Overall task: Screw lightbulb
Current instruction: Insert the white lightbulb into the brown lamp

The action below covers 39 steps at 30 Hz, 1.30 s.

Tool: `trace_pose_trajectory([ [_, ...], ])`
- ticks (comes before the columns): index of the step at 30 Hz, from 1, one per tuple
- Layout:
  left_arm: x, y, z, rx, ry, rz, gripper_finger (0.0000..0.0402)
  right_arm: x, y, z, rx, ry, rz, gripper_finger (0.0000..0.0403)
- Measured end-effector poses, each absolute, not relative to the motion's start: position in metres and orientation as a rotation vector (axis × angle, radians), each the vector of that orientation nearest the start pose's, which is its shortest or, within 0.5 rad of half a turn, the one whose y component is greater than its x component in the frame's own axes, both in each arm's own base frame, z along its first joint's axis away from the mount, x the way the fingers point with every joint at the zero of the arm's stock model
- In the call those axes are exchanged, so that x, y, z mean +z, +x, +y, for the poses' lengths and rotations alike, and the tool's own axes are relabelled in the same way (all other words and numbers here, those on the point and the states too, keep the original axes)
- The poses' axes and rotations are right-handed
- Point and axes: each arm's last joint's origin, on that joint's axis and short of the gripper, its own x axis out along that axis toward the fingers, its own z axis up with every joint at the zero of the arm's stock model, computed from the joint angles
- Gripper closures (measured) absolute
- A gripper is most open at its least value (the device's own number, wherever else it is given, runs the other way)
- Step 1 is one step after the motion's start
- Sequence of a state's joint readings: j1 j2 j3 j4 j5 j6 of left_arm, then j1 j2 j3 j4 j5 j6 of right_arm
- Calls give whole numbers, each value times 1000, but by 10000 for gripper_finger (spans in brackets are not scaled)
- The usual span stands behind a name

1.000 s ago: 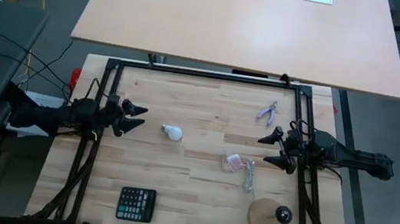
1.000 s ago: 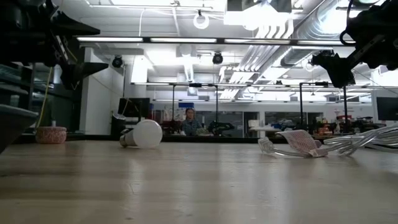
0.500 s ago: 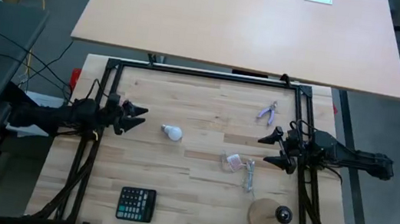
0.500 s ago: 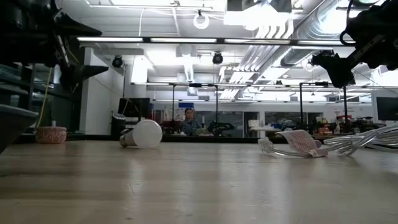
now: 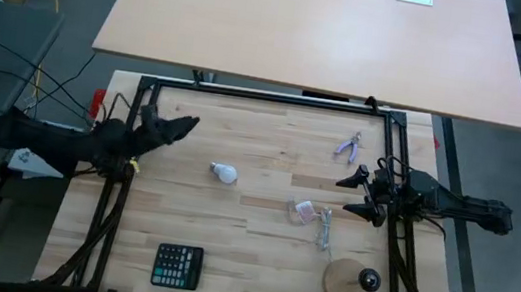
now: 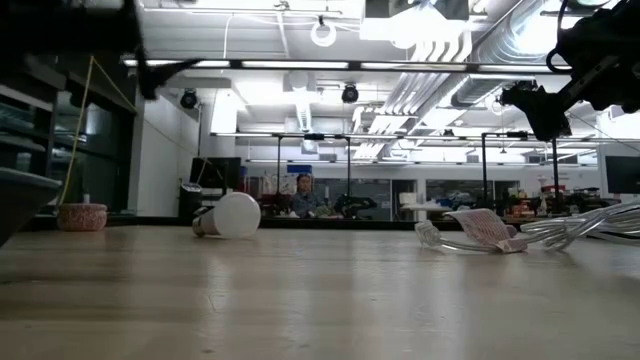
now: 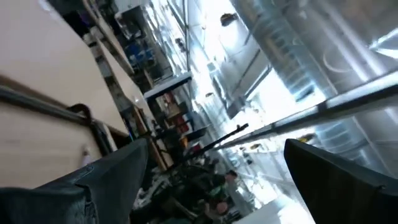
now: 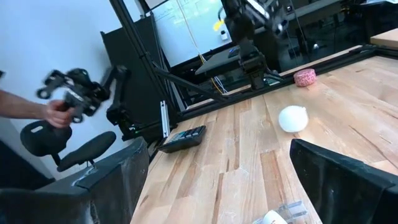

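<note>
Just ahead of the left tool point(image 5: 183, 123), which has swung up and back with fingers spread, the lightbulb point(image 5: 225, 173) lies untouched on the wooden counter point(image 5: 257, 247); grasping looks further off. Well beyond it, the right tool point(image 5: 347, 196) waits, spread. Behind: a workshop, a person's hand point(image 8: 55, 113).

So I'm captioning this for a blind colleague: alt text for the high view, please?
The lightbulb lies untouched on the wooden table. The left gripper and the right gripper are open at opposite sides.
</note>
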<state>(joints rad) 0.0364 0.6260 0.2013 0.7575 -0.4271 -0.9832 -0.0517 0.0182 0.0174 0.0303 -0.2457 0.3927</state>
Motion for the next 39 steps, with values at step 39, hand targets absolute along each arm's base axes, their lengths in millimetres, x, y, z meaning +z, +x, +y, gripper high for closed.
trace_pose_trajectory([
  [39, 315, 230, 88, -36, -604, -149, 32, 307, 216, -4, -214, 823, -457, 23],
])
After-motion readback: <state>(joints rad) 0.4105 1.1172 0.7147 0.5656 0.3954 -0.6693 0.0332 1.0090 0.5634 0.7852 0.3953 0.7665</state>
